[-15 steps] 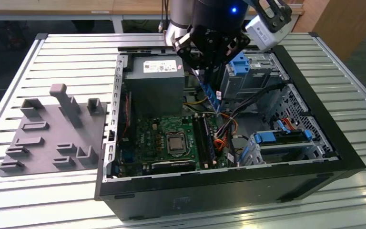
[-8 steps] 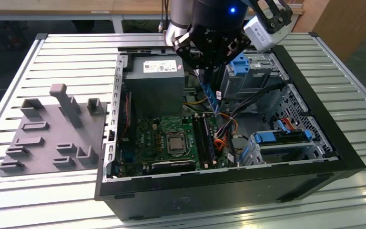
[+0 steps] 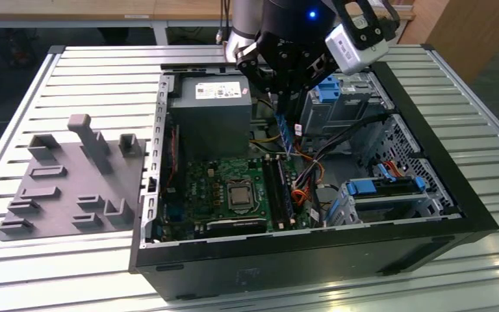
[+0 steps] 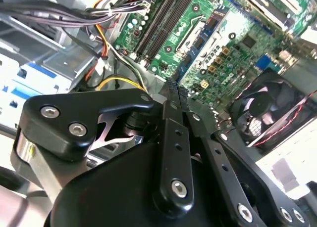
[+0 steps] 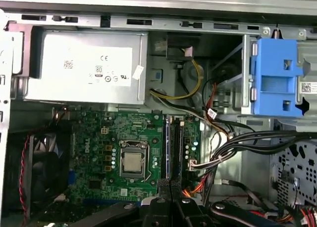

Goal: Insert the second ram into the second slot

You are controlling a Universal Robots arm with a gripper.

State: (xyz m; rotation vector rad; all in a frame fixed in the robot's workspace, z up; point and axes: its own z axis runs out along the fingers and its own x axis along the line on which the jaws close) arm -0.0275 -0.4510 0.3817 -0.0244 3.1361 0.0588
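claw: the gripper [image 3: 288, 114] hangs over the open PC case [image 3: 423, 214]. It's pinched down narrow, with just a sliver between the fingers, and as far as I can see it's clamped on the stick. You get the same pinched look in the second wrist view, gripper [image 4: 172, 88], and in the first wrist view, gripper [image 5: 171, 187].

ram: the second ram [image 3: 286, 133] shows edge-on as a thin blue strip right under the claw. It's up in the air, not seated in anything.

where that is: over the far edge of the motherboard [image 3: 223, 188], between the power supply [image 3: 210, 110] and the drive cage with the blue clip [image 3: 327, 88].

slots: the memory slots [image 3: 275, 192] run along the motherboard edge nearest the drive cage, just beside the CPU socket [image 3: 236, 194]. The strip lines up roughly parallel with them. Can't tell which one counts as second.

case: lies open side up on the slatted table [image 3: 85, 71], toward the table's edge at the exterior view's right.

fixture: grey holder block [image 3: 67, 188] near the table's edge at the exterior view's left, well apart from the claw.

extras: the case fan [image 4: 267, 108] sits beside the board, and cable bundles run past the slots.
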